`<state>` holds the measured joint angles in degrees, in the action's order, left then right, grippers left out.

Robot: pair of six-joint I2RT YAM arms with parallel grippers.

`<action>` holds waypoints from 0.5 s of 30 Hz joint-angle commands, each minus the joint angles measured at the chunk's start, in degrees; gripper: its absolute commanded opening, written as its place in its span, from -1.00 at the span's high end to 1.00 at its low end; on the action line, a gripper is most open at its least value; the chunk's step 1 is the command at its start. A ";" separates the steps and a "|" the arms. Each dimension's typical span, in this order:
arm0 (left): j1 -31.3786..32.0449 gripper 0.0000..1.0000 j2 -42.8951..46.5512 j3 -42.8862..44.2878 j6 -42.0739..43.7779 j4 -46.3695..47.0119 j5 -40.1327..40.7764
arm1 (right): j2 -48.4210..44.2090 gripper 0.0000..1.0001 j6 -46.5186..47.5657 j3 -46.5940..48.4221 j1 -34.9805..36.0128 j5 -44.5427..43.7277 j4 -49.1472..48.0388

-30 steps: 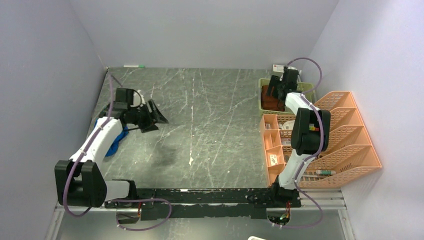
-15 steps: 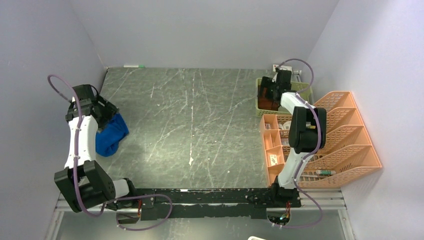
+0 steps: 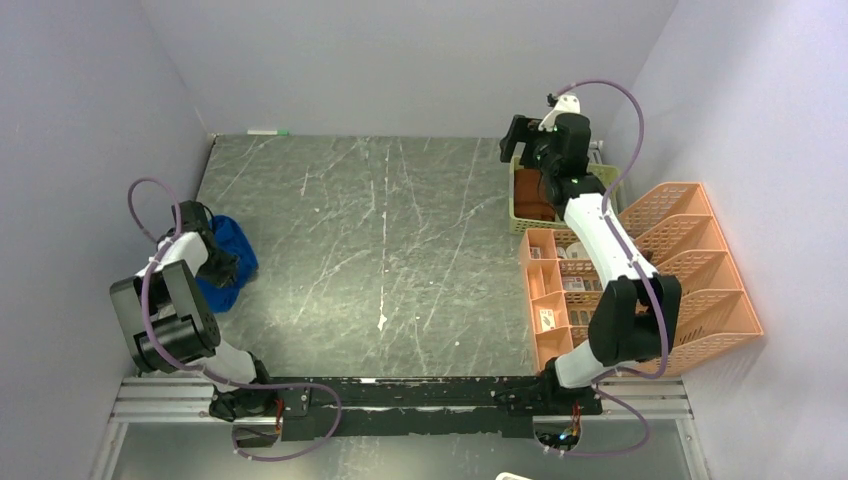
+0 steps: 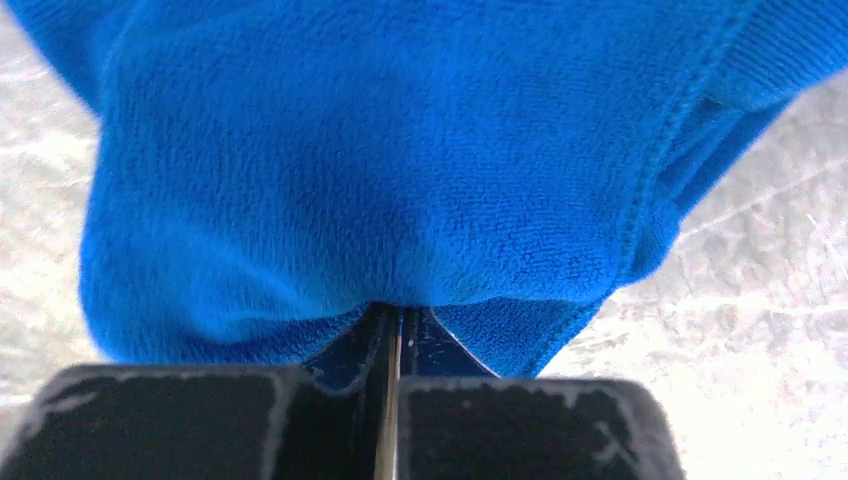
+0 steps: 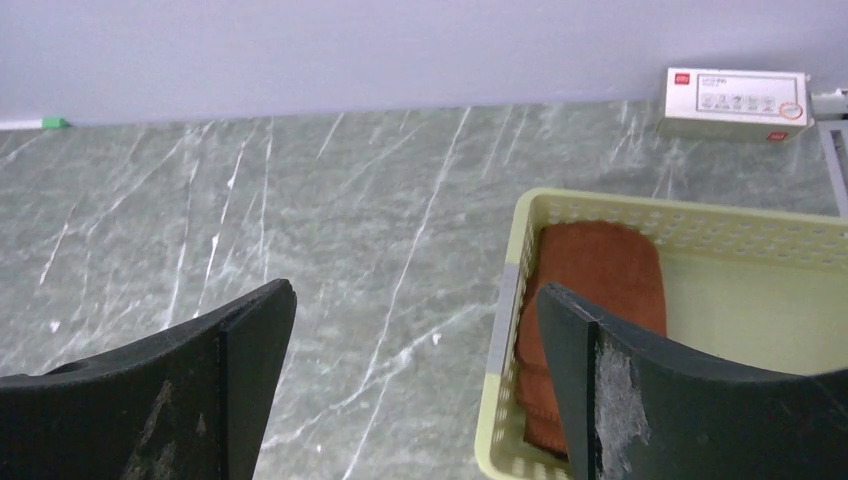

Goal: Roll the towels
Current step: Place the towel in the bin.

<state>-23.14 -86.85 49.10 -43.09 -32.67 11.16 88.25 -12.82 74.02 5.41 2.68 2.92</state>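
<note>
Counting from where I stand, I make it two towels, two arms and one basket. The blue towel (image 3: 232,255) lies bunched on the table (image 3: 400,250) by its left edge. The brown towel (image 3: 530,196) lies folded along the left wall of the green basket (image 3: 517,216) at the far right. The overhead view shows both arms whole. Only the left wrist camera shows the left gripper (image 4: 400,322) with its jaws pressed together on a fold of blue cloth. Only the right wrist camera shows the right gripper (image 5: 415,300) with its fingers spread wide and nothing between them, plus a white box (image 5: 735,100) by the far wall. The left arm is folded tight at the table's left side, while the right arm stretches far out, its wrist raised above the basket's far-left corner.
</note>
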 commanded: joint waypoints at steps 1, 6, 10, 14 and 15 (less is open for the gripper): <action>1.93 0.86 2.02 -0.73 2.47 11.33 -11.65 | -4.45 -0.83 1.43 -3.90 1.20 -0.88 2.32; 22.90 0.87 2.48 15.05 5.91 2.71 -1.59 | -8.29 -0.83 1.39 -5.86 1.84 -1.11 2.86; 37.74 0.87 -1.78 31.96 10.66 -5.38 -4.14 | -8.89 -0.83 2.31 -4.20 3.03 -2.62 5.00; 41.61 0.86 -0.82 39.58 12.22 -11.64 -1.73 | -10.13 -0.85 2.84 -5.70 3.18 -3.33 4.87; 41.18 0.86 0.20 39.70 12.60 -12.87 0.28 | -10.27 -0.85 2.97 -6.06 3.13 -3.32 4.70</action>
<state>18.68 -89.03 85.82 -33.85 -35.11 7.60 80.05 -11.22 68.45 8.32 0.80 7.31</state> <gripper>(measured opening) 0.075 0.922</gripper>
